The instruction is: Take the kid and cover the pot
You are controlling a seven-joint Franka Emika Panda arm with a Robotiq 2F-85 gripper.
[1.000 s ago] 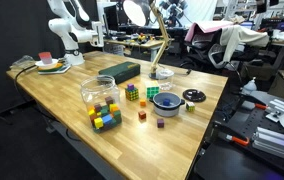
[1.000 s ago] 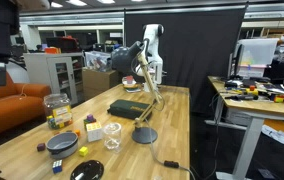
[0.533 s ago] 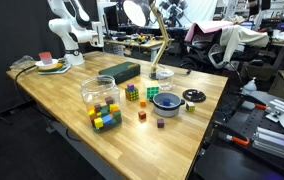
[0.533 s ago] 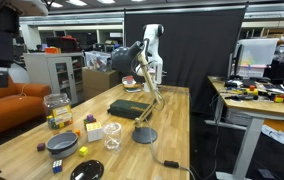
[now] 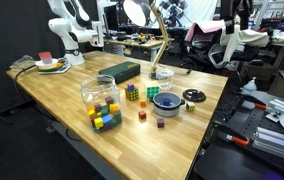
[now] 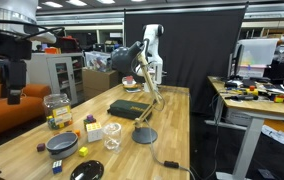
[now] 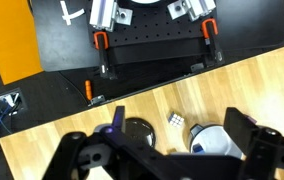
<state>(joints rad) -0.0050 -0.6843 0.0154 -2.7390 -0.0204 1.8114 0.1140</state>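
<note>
At the far left corner of the desk [image 5: 52, 95] we see a plate [image 5: 50, 67] holding small items. Nearer the front edge stands a clear jar [image 5: 100, 97] of coloured blocks, with a flat dark green box [image 5: 119, 71] behind it. A Rubik's cube [image 5: 132, 92] sits mid-desk. Behind it, toward the far edge, rises a desk lamp [image 5: 158, 40].

The grey pot [image 5: 166, 100] stands upright and uncovered, mouth to the ceiling, near the right edge. The black lid [image 5: 193, 96] lies flat on the wood just beside the pot, between it and the right edge. The rims do not touch. Being round, the lid has no long axis, and its broad face points up.

In the wrist view the gripper [image 7: 162, 150] hangs above this edge of the desk. Its fingers [image 7: 257, 148] are spread wide and hold nothing, with lid and pot showing between them.
</note>
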